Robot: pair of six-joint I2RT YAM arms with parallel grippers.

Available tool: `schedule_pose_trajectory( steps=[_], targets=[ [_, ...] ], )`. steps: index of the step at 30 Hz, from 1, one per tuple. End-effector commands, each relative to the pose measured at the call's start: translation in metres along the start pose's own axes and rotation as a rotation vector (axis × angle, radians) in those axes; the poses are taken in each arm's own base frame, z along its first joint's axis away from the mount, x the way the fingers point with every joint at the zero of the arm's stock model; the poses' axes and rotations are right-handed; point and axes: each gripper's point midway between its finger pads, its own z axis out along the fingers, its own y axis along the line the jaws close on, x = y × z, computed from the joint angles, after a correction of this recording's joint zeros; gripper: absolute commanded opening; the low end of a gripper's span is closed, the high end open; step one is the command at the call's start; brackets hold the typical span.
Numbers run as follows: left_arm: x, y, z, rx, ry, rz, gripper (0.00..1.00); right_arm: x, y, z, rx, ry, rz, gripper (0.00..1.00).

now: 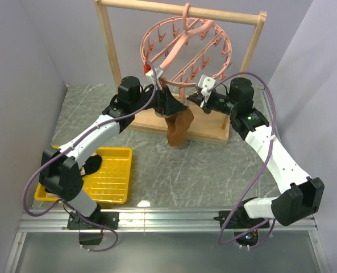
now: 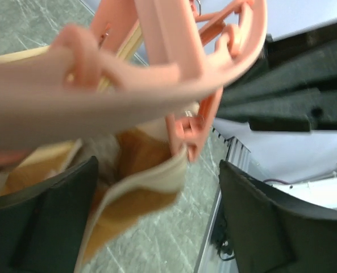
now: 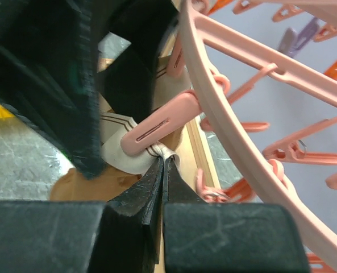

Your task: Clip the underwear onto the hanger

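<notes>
Grey marbled table (image 1: 213, 165) below; the underwear (image 1: 178, 129) hangs at frame centre under the hanger (image 1: 185, 51). My right pincer (image 3: 162, 170) is pinched shut on its waistband (image 3: 120, 156) beside a clip (image 3: 157, 128) that seems to bite it, and my left pincer (image 2: 157, 210) gapes wide. One corner looks fastened; I judge the other side is not yet clipped.

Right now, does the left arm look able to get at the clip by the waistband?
Likely yes: the left gripper, jaws open, flanks the clip and the underwear; nothing blocks it.

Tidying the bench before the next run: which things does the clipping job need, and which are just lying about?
Job: underwear, hanger, rack holding it.
Lying about: yellow tray, dark item in it.
</notes>
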Motion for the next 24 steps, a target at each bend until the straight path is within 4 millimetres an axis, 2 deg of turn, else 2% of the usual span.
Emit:
schedule_pose_trajectory(
  steps=[1,3,7,8,9,11,12,13,18,19,20,21,23,24],
  targets=[
    [-0.023,-0.031,-0.024,0.035,-0.065,0.119,0.92,-0.025,-0.014,-0.011,0.040,-0.053,-0.047,0.00],
    [-0.022,-0.030,-0.031,0.011,-0.071,0.152,0.99,-0.022,-0.013,-0.013,0.044,-0.044,-0.048,0.00],
    [-0.025,-0.046,-0.057,-0.011,-0.101,0.226,0.99,-0.008,-0.013,-0.020,0.061,-0.010,-0.050,0.00],
    [-0.023,-0.048,-0.061,-0.017,-0.103,0.235,0.99,-0.005,-0.014,-0.022,0.068,-0.002,-0.049,0.00],
    [-0.013,-0.042,-0.065,-0.035,-0.082,0.234,0.99,0.001,-0.013,-0.023,0.068,0.012,-0.047,0.00],
    [-0.016,-0.049,-0.079,-0.056,-0.110,0.263,0.99,0.008,-0.015,-0.026,0.080,0.030,-0.046,0.00],
    [-0.008,-0.043,-0.085,-0.086,-0.094,0.254,0.99,0.014,-0.014,-0.027,0.082,0.043,-0.040,0.00],
    [-0.008,-0.048,-0.095,-0.102,-0.105,0.259,0.99,0.016,-0.014,-0.028,0.085,0.050,-0.040,0.00],
    [-0.015,-0.028,-0.126,-0.286,-0.157,0.252,0.99,0.036,-0.018,-0.036,0.110,0.105,-0.040,0.02],
    [-0.016,-0.024,-0.130,-0.321,-0.154,0.239,0.99,0.038,-0.019,-0.037,0.114,0.112,-0.038,0.05],
    [-0.005,-0.010,-0.136,-0.395,-0.107,0.192,0.99,0.041,-0.018,-0.038,0.113,0.121,-0.032,0.08],
    [-0.014,-0.009,-0.140,-0.427,-0.110,0.185,0.99,0.044,-0.019,-0.040,0.120,0.132,-0.027,0.13],
    [0.005,0.016,-0.145,-0.539,-0.007,0.113,0.99,0.044,-0.020,-0.042,0.130,0.137,-0.024,0.21],
    [-0.001,0.016,-0.148,-0.567,0.001,0.105,0.99,0.045,-0.020,-0.043,0.133,0.142,-0.020,0.27]
  ],
)
